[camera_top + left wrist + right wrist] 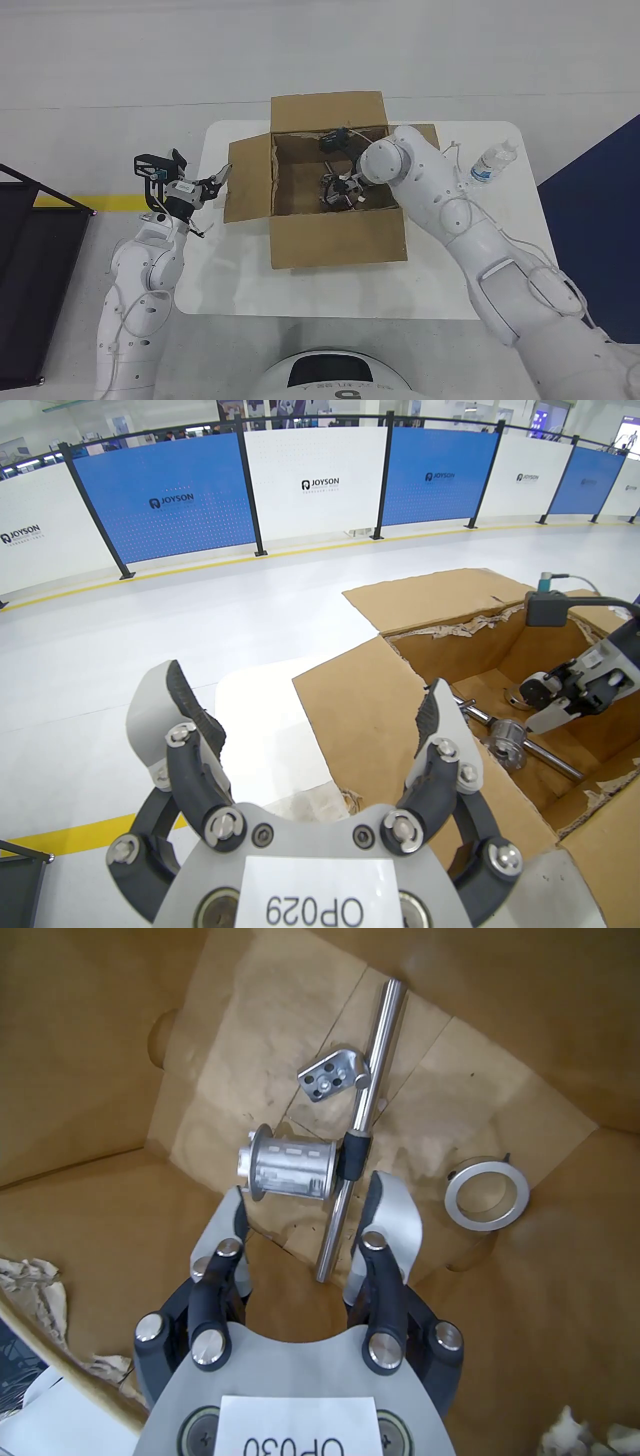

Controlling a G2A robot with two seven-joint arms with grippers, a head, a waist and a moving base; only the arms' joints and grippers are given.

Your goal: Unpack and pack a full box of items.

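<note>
An open cardboard box (337, 239) stands mid-table with its flaps spread. On its floor lie a flanged metal cylinder (290, 1169), a long steel rod (362, 1120), a small drilled bracket (330, 1074) and a metal ring (486, 1199). My right gripper (306, 1198) hangs inside the box just above the cylinder and rod, open, with nothing between its fingers. In the left wrist view the right gripper (540, 720) shows over the cylinder (506, 740). My left gripper (305, 700) is open and empty, held above the table's left end beside the box's left flap (246, 180).
A clear plastic water bottle (493, 162) lies on the white table (440, 290) right of the box. Torn paper scraps (30, 1278) cling to the box rim. A dark rack (30, 260) stands off the table's left side.
</note>
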